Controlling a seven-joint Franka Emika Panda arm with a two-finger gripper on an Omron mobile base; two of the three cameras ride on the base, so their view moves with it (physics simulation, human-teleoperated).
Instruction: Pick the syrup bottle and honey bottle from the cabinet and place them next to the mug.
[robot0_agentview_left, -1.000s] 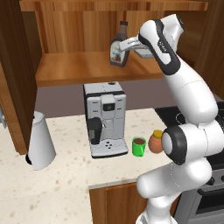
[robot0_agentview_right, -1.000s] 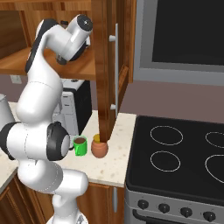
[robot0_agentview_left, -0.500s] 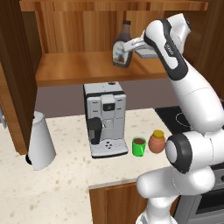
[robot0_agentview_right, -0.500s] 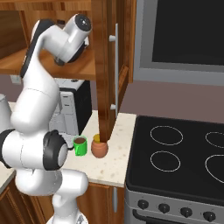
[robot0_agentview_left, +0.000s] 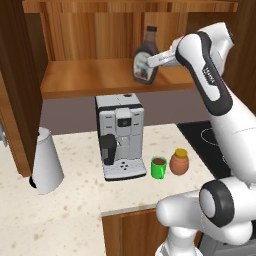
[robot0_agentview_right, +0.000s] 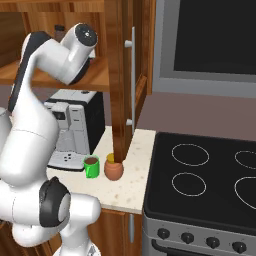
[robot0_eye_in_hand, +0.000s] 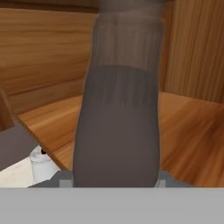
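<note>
Dark brown and bell-shaped, the syrup bottle (robot0_agentview_left: 145, 59) with a black cap and a pale label is seen at the front part of the shelf of the warm-brown wooden wall cabinet (robot0_agentview_left: 100, 75), tilted a little. The gripper (robot0_agentview_left: 153, 60) of the white arm is placed at the right side of the bottle, touching it. In the hand view the bottle (robot0_eye_in_hand: 118, 105) is very close and rises between the two sides of the jaws, but the finger tips are hidden, so it cannot be told if the jaws are closed on it.

On the speckled pale tabletop (robot0_agentview_left: 85, 200) below, the small bright green mug (robot0_agentview_left: 159, 167) with dark liquid is standing just to the right of a grey and black coffee machine (robot0_agentview_left: 120, 135). The short orange-brown honey jar (robot0_agentview_left: 179, 162) with a yellow lid is just beside the mug, on its right. A tall white kettle (robot0_agentview_left: 45, 161) is standing well apart, at the left. A black stove top (robot0_agentview_right: 205, 180) is seen on the right of the tabletop.
</note>
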